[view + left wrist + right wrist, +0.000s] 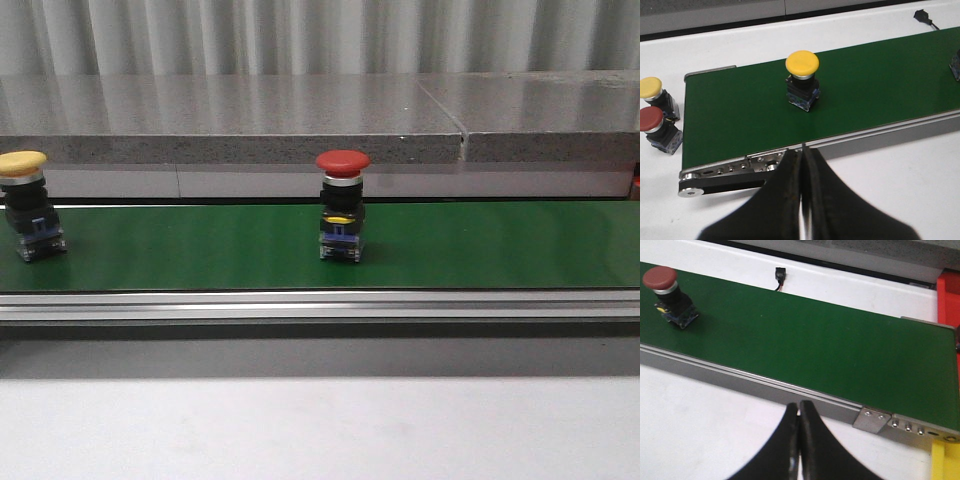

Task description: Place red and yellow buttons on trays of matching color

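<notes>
Two buttons stand upright on the green belt [480, 245]: a red button [342, 204] mid-belt, a yellow button [27, 205] at nine o'clock. The left wrist view alone shows two more, a second yellow button [655, 95] and second red button [659, 129], off the belt's end. The left gripper [801, 162] and right gripper [799, 412] are both closed, empty.

Red button [666, 292] upright on green belt [815, 347], right claw [800, 440] closed — apart, empty

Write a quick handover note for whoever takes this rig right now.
Left end effector: shut, empty, short of the belt.
Right end effector: shut, empty, also short of it.
On the belt: yellow button near the left end, red button mid-belt, both upright.
Off the left end: a spare yellow and a spare red.
Trays: only red and yellow edges show.
Done: nothing visibly placed. Left: both belt buttons.
</notes>
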Robot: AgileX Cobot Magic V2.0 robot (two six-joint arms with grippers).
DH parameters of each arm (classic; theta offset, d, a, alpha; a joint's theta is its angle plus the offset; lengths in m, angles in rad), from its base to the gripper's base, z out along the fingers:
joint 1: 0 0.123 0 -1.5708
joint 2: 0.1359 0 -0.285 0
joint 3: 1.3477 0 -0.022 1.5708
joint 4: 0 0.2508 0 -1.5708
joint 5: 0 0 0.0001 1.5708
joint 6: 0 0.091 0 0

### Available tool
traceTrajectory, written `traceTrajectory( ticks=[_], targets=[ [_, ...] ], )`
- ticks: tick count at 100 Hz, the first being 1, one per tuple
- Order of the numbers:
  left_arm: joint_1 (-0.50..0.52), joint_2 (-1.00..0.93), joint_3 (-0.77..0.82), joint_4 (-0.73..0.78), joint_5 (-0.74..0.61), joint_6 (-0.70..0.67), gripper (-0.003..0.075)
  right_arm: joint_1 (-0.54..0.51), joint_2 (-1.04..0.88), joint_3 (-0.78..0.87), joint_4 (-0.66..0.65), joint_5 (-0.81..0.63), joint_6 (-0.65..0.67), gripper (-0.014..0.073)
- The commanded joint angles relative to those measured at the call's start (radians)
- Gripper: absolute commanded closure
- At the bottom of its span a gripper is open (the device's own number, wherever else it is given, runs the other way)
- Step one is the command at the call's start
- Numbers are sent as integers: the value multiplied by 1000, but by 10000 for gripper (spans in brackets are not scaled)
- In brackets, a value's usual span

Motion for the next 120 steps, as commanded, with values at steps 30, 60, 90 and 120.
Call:
traceTrajectory(
  ticks=[30, 60, 90, 120],
  targets=[
    [-7, 2, -25, -18, -79, 0, 740, 140, 321, -284, -13, 22, -85, 500],
    [-7, 2, -25, -18, -79, 0, 740, 221, 568, -471, -6, 100, -85, -31],
    [-7, 2, -25, -18, -79, 0, 740, 221, 813, -672, 73, 288, -83, -32],
    [-7, 2, -25, -18, -79, 0, 740, 221, 988, -789, 66, 319, -84, -20]
  ],
)
